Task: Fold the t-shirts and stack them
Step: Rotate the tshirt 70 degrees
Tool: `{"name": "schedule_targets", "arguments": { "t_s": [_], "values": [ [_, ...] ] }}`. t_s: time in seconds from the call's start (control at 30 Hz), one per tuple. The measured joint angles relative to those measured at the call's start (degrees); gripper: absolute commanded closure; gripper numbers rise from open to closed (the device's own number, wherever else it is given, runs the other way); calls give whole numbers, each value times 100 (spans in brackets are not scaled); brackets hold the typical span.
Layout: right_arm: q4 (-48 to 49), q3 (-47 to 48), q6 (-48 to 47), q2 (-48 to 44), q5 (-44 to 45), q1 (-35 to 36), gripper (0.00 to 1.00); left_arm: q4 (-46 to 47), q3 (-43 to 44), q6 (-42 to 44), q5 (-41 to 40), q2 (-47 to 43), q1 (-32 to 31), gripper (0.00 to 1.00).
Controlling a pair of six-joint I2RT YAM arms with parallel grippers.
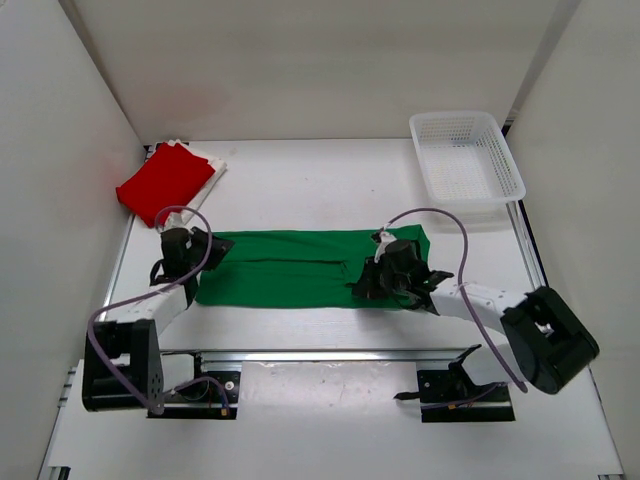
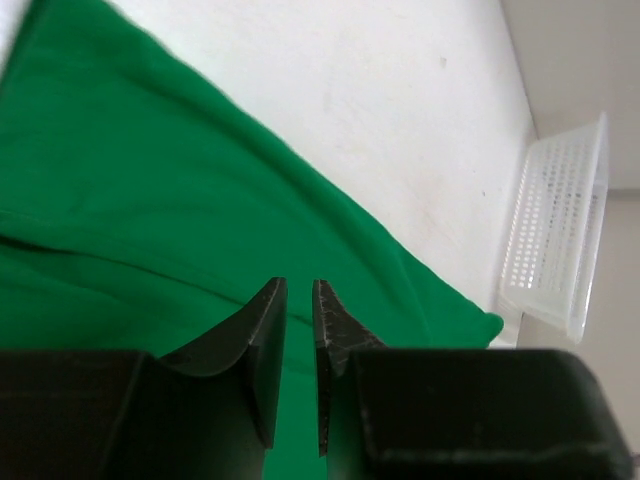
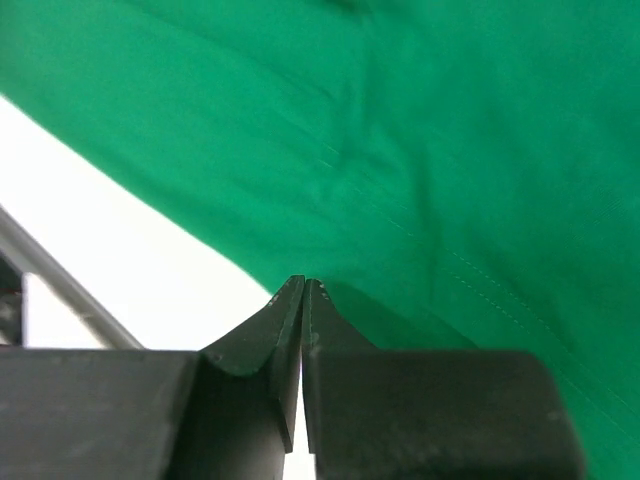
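At the far left corner of the white table we see the bright red cloth t-shirt, folded into a compact pad. The white cloth t-shirt lies under it, with only its right and back edges peeping out.

Nearer to us, the left gripper is down at the left end of the green cloth t-shirt. Its wrist view shows the two dark fingers standing a narrow slit apart, with green filling the slit and the ground beyond them. We cannot tell whether any cloth is caught between the jaws or whether they merely stand over it.

The green t-shirt itself lies flat as a long band running crosswise over the middle of the table, towards the near edge. It is well apart from the red and white pair. A lengthwise crease runs along it.

The right gripper is at the right part of that band, on its near edge. Its jaws are nearly shut, and the tips are exactly at the green hem where cloth gives way to white table. We cannot tell whether the hem is nipped between them.

At the far right corner sits the white plastic lattice basket, with nothing in it that we can see, well apart from the red and white shirts.
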Motion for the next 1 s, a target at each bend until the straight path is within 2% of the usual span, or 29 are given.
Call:
{"name": "schedule_targets", "arguments": {
  "t_s": [0.2,0.33,0.53,0.63,0.77,0.87,1.0],
  "values": [
    [-55,251,-153,-741,66,-402,100,-59,-2,192,-302,-638,-907,72],
    [120,378,-251,-247,170,-546,100,-11,-109,302,-424,-743,-1373,72],
    [190,297,-256,422,192,-356,100,-42,-804,431,-704,-1121,-2323,73],
    [192,297,-254,507,201,-170,100,-26,-1235,420,-717,-1325,-2365,72],
    [63,358,-293,501,149,-129,100,-170,-1473,428,-680,-1563,-2116,72],
    [-39,407,-345,326,87,-363,98,-291,-1443,566,-688,-1941,-2083,72],
    [-24,461,-369,22,-33,-949,99,-404,-1237,793,-734,-2155,-2350,71]
  ]
}}
